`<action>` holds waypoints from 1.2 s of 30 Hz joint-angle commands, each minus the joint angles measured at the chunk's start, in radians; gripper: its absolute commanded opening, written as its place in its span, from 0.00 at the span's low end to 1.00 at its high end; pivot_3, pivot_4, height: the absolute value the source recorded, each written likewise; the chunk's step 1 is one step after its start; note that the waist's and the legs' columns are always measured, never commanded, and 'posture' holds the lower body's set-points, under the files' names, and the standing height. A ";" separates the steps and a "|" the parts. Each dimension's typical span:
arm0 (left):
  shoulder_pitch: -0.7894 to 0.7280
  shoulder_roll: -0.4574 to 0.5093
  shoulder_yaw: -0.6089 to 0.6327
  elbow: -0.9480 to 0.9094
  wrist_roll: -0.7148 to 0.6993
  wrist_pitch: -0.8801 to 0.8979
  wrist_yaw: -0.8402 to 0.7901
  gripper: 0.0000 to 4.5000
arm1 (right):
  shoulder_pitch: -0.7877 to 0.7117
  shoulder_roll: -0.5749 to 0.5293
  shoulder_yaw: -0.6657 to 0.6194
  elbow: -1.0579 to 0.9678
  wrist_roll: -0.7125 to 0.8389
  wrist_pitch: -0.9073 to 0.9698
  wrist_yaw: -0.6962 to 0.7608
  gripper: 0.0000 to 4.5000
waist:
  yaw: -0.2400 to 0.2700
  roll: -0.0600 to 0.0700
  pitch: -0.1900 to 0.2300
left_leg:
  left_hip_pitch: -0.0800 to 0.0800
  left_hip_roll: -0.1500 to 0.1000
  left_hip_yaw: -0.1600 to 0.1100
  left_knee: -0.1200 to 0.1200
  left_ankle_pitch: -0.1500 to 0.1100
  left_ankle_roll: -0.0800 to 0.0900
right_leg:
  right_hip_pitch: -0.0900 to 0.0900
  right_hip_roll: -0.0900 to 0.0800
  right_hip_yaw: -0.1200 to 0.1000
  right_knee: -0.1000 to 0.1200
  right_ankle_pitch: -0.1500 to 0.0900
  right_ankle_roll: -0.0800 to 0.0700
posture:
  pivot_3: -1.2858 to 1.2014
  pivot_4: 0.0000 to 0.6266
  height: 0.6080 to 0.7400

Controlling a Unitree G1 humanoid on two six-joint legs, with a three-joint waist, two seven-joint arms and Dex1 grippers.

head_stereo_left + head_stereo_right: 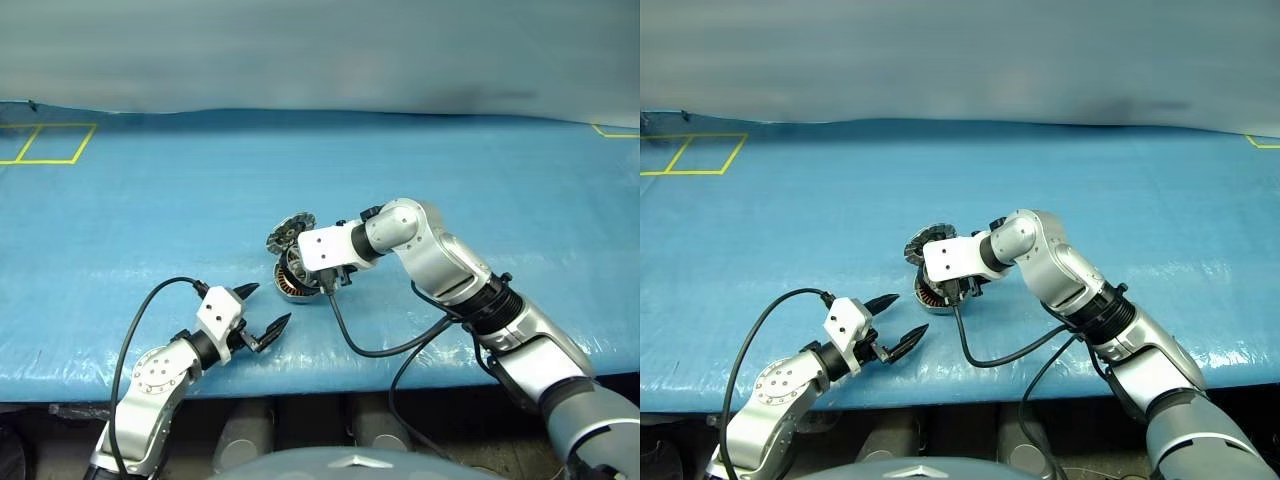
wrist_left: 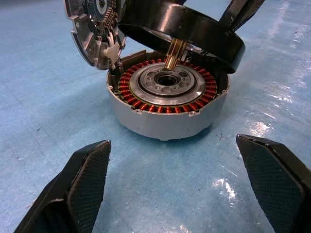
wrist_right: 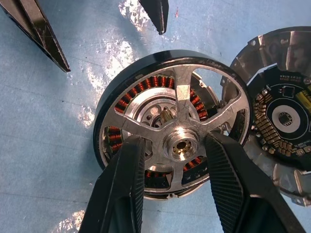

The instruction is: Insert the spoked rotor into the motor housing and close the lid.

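R pincer [image 3: 177,165] is clamped on the spoked rotor [image 3: 172,121], one black finger on each side of the rotor's central hub, pads reaching down between the silvery spokes. Rotor hangs tilted just above the motor housing [image 2: 165,104], not seated: in the L wrist view its black rim sits higher on one side and a brass-coloured shaft pokes down from its hub toward the housing's centre bore. Copper-brown windings show around the silver hub in the housing, and also through the gaps between the spokes in the R wrist view.

Housing rests on the blue desk [image 1: 150,220], roughly mid-desk, a bit toward the robot's front edge. The lid [image 2: 90,29] stands swung open, near upright, attached at the housing's rim on the side away from the R arm; inner face w/ circuit board and toothed ring faces the rotor.

L pincer [image 1: 262,310] is released, fingers spread wide, nothing between them. It hovers low over the desk near the front edge, pointed at the housing, apart from it.
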 commanded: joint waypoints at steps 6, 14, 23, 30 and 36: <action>-0.003 0.002 -0.001 -0.041 -0.005 -0.015 0.002 1.00 | -0.015 -0.012 -0.001 0.010 -0.005 -0.023 0.000 0.33 | 0.000 0.000 0.000 | 0.000 0.000 0.000 0.000 0.000 0.000 | 0.000 0.000 0.000 0.000 0.000 0.000 | 0.52 0.24 1.00; 0.002 -0.001 -0.005 -0.039 -0.003 -0.018 0.006 1.00 | -0.022 -0.005 0.012 0.036 -0.019 -0.020 -0.008 0.33 | 0.000 0.000 0.000 | 0.000 0.000 0.000 0.000 0.000 0.000 | 0.000 0.000 0.000 0.000 0.000 0.000 | 0.52 0.24 1.00; 0.008 -0.001 -0.004 -0.039 -0.001 -0.019 0.011 1.00 | -0.040 0.004 0.042 0.030 -0.042 -0.035 0.002 0.33 | 0.000 0.000 0.000 | 0.000 0.000 0.000 0.000 0.000 0.000 | 0.001 0.000 0.000 0.000 0.000 0.000 | 0.52 0.24 1.00; 0.014 -0.001 -0.008 -0.038 -0.001 -0.021 0.011 1.00 | -0.042 -0.011 0.061 0.024 -0.062 -0.048 0.027 0.33 | 0.000 0.000 0.000 | 0.000 0.000 0.000 0.000 0.000 0.000 | 0.001 0.000 0.000 0.000 0.000 0.000 | 0.52 0.24 1.00; 0.007 -0.003 -0.013 -0.033 0.000 -0.022 0.008 1.00 | -0.039 -0.016 0.060 0.003 -0.075 -0.053 0.042 0.33 | 0.000 0.000 0.000 | 0.000 0.000 0.000 0.000 0.000 0.000 | 0.001 0.000 0.000 0.000 0.000 0.000 | 0.52 0.24 1.00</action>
